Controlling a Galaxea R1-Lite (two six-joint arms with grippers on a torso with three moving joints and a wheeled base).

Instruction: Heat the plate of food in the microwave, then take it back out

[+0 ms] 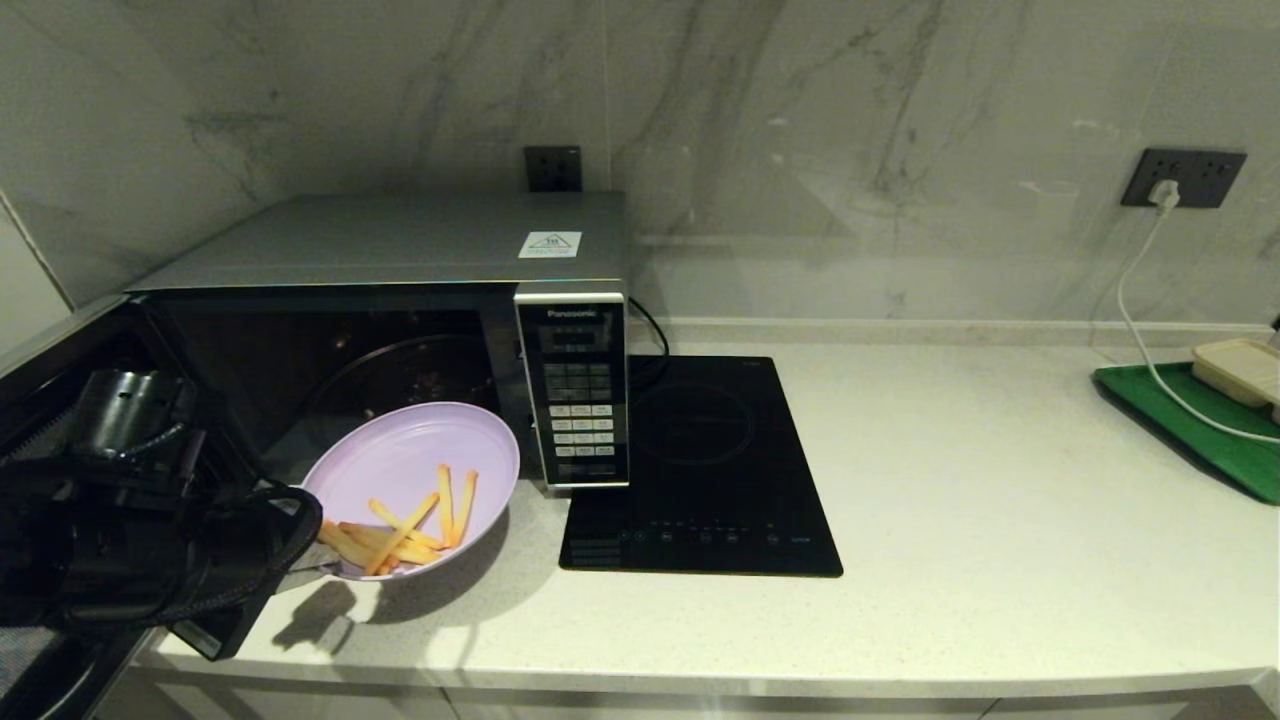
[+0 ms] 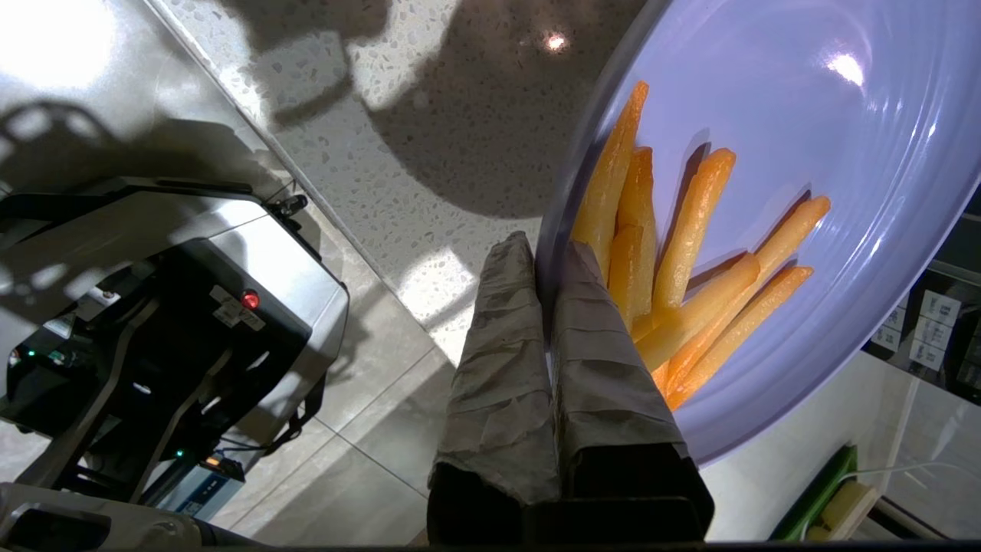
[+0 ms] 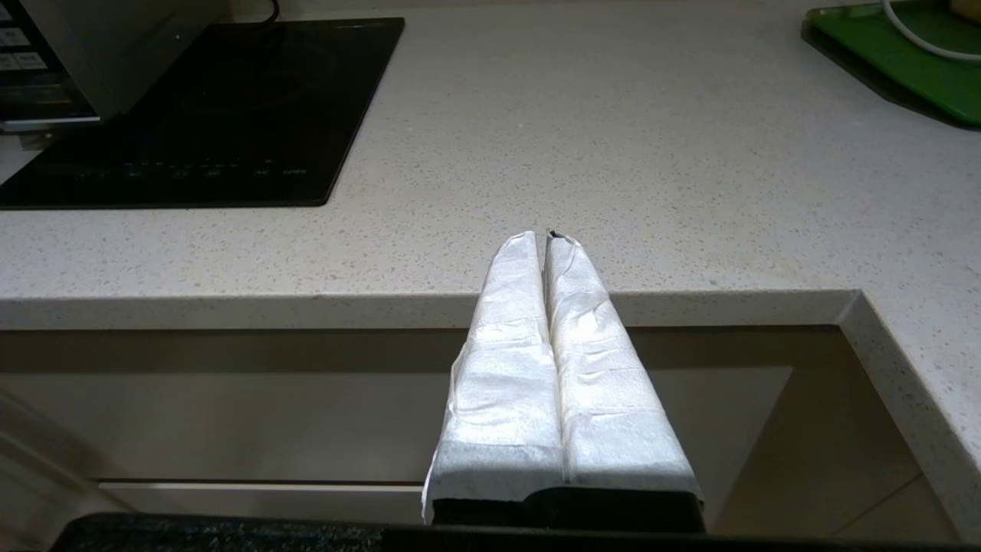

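The left gripper [image 2: 548,264] is clamped on the rim of the plate of food [image 1: 410,470], held just in front of the open microwave [image 1: 400,300]. Whether the plate is entering or leaving, I cannot tell. Next it needs level carrying. The right gripper [image 3: 548,241], closed and empty, waits well right of the microwave.

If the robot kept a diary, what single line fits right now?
left hand: shut on round lilac plastic plate of fries, tilted above countertop | silver microwave: door open | right hand: shut, idle at counter edge
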